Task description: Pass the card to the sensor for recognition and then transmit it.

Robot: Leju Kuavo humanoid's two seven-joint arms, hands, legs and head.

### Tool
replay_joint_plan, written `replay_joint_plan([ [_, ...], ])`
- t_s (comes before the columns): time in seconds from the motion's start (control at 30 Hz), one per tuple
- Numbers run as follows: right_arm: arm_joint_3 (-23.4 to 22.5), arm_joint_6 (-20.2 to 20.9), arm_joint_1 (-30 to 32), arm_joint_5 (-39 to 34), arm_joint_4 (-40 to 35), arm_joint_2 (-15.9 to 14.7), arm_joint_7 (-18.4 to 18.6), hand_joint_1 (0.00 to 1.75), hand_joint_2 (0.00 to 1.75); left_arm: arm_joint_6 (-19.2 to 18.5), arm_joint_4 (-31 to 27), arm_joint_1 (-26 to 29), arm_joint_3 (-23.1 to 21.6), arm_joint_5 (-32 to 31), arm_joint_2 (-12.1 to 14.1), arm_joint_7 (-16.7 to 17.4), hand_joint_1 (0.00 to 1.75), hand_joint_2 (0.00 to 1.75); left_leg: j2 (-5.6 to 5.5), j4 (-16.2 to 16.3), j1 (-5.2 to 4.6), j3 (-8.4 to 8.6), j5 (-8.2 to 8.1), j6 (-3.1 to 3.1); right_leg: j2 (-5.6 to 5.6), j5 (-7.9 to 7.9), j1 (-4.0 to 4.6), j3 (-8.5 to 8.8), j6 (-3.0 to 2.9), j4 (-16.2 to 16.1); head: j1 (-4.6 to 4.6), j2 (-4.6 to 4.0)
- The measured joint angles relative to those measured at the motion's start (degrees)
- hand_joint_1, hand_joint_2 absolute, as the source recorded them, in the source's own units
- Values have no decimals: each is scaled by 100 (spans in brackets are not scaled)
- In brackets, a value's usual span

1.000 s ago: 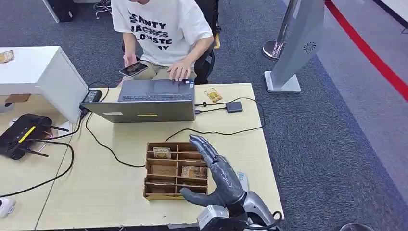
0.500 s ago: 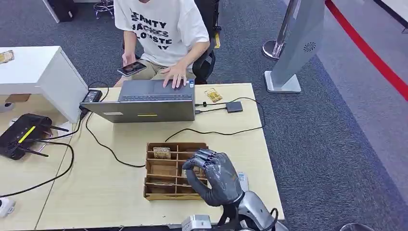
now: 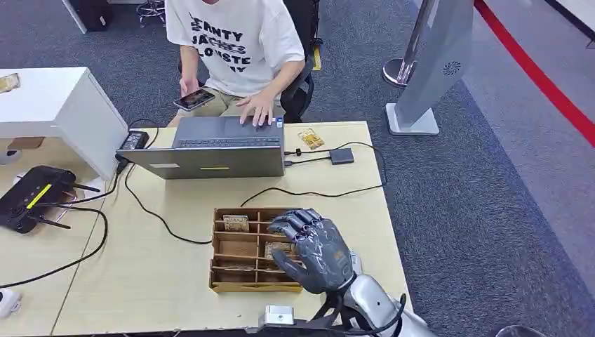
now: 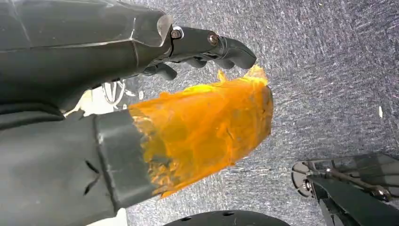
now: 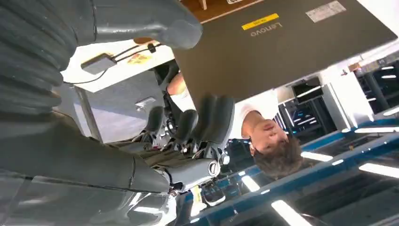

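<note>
The right hand (image 3: 313, 251) is being held over the wooden card box (image 3: 238, 250) on the surface (image 3: 175, 281), fingers curled down; whether a card (image 3: 278, 250) under its fingers is being gripped cannot be told. Another card (image 3: 236, 223) is lying in a compartment beyond the hand.

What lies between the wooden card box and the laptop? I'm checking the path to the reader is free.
In the head view, only a black cable crosses the bare tabletop between the card box and the laptop.

Brown tray (image 3: 223, 261), grey laptop (image 3: 214, 156)
</note>
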Motion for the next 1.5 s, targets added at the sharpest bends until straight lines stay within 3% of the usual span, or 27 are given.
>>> replay_joint_plan([
  [0.13,48,55,-51,37,88,0,55,86,175,-15,0,-2,0,-4,0,7,0,0,0,0,0,0,0,0,0,0,0,0,0,0,2,0],
  [0.43,127,138,-159,94,262,2,120,80,175,-31,0,-2,0,-33,0,7,0,0,0,0,0,0,0,0,0,0,0,1,0,0,2,0],
  [0.87,177,299,-298,70,555,159,234,94,175,-55,0,-3,0,-79,0,13,0,0,0,0,0,0,0,0,0,0,0,1,0,0,2,0],
  [1.03,188,372,-355,44,747,232,300,94,175,-98,0,-5,0,-103,0,13,0,0,0,0,0,0,0,0,0,1,0,1,0,0,2,0],
  [1.2,188,376,-392,13,923,289,326,80,175,-103,0,-6,0,-105,0,11,0,0,0,0,0,0,0,0,0,0,0,0,0,0,2,0],
  [1.3,188,380,-408,11,1014,315,337,87,175,-109,0,-6,0,-118,0,11,0,0,0,0,0,0,0,0,0,0,0,0,0,0,0,0],
  [1.5,177,407,-430,9,1158,356,361,86,175,-131,0,-8,0,-140,0,4,0,0,0,0,0,0,0,0,0,0,0,0,0,0,2,0],
])
